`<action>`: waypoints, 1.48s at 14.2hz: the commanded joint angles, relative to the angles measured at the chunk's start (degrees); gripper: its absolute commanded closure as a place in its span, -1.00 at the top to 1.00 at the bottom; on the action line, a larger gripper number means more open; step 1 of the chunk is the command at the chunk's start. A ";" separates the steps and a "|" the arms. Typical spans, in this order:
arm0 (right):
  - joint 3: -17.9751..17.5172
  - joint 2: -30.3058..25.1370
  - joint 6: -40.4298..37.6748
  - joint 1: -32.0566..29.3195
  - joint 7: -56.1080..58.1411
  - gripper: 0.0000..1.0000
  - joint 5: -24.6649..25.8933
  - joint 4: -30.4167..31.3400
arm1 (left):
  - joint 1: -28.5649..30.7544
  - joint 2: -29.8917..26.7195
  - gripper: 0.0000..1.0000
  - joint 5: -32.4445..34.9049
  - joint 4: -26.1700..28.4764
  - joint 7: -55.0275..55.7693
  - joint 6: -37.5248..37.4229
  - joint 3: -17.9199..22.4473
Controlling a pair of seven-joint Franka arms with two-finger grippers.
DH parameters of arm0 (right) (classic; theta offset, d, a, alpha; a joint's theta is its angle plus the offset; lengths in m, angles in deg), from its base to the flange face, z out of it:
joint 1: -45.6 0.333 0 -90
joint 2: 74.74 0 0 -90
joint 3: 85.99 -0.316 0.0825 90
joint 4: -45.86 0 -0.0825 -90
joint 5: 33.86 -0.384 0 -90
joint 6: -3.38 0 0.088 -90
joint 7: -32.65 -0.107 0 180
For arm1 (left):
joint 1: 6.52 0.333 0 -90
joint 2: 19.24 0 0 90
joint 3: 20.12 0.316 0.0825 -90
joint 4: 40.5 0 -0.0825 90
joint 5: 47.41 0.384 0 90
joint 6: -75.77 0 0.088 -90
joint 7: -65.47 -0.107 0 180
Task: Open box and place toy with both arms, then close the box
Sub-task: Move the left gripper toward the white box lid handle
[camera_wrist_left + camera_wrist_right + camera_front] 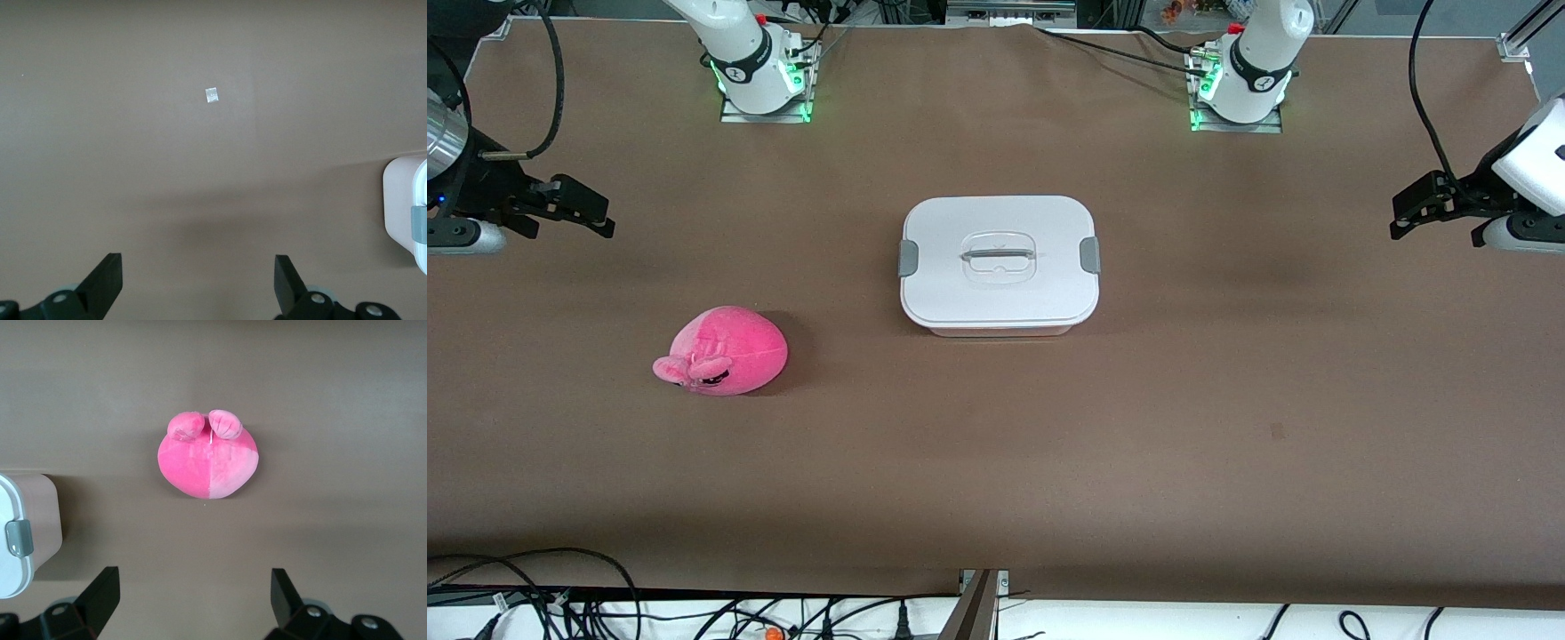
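Nothing's started yet: your right gripper (591, 216) hangs spread wide over bare table at the right arm's end. The toy (725, 350) sits on the table, nearer the front camera than the box (999, 265), which rests mid-table with its lid clipped shut. Your left gripper (1414, 213) hovers open at the left arm's end. Next you'll probably need both side clips undone.

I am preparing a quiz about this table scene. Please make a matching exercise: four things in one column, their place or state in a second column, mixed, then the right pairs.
1. box
2. plush toy
3. left gripper
4. right gripper

A. open, at the right arm's end of the table
B. lid on, mid-table
C. open, at the left arm's end
D. lying nearer the front camera than the box

Pairs: 1-B, 2-D, 3-C, 4-A
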 commanded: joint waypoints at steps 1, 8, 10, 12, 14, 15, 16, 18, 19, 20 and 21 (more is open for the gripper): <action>-0.44 0.45 -1.54 0.04 -0.66 0.99 0.31 -1.66 | 0.00 0.94 1.00 -0.46 -1.81 0.08 -1.30 0.27; -0.70 0.45 -1.54 0.04 -0.40 1.00 0.40 -1.75 | -0.44 2.08 1.00 -0.46 -4.44 0.08 -5.87 0.18; -0.79 0.45 -1.54 0.04 -0.22 0.99 0.40 -1.75 | -0.96 2.08 1.00 -0.46 -4.44 -0.01 -6.40 0.00; -0.70 0.45 -1.54 0.04 -0.22 0.99 0.40 -1.75 | -1.05 2.69 1.00 -1.42 -4.44 -0.01 -8.76 -0.87; -0.70 0.45 -1.54 0.04 -0.13 0.99 0.40 -1.75 | -1.14 3.22 1.00 -1.43 -4.71 -0.18 -10.53 -1.31; -0.79 0.45 -1.45 0.04 -0.13 0.99 0.48 -1.75 | -1.23 3.22 1.00 -1.34 -4.88 -0.10 -10.71 -1.58; -0.70 0.45 -1.45 0.04 -0.13 1.00 0.40 -1.75 | -1.23 3.39 1.00 -1.51 -4.97 -0.27 -10.62 -2.36; -0.79 0.45 -1.36 0.04 -0.13 1.00 0.40 -1.75 | -1.23 4.36 1.00 -2.39 -6.20 -1.40 -11.06 -4.73; -0.70 0.45 -1.45 0.04 -0.13 0.99 0.40 -1.75 | -1.23 4.36 1.00 -2.57 -6.20 -3.42 -11.15 -6.22; -0.70 0.45 -1.45 0.04 -0.13 1.00 0.40 -1.75 | -1.23 4.36 1.00 -2.57 -6.20 -5.00 -11.41 -8.06; -0.70 0.45 -1.45 0.04 -0.22 0.99 0.40 -1.75 | -1.23 4.45 1.00 -2.57 -6.12 -6.32 -11.41 -9.13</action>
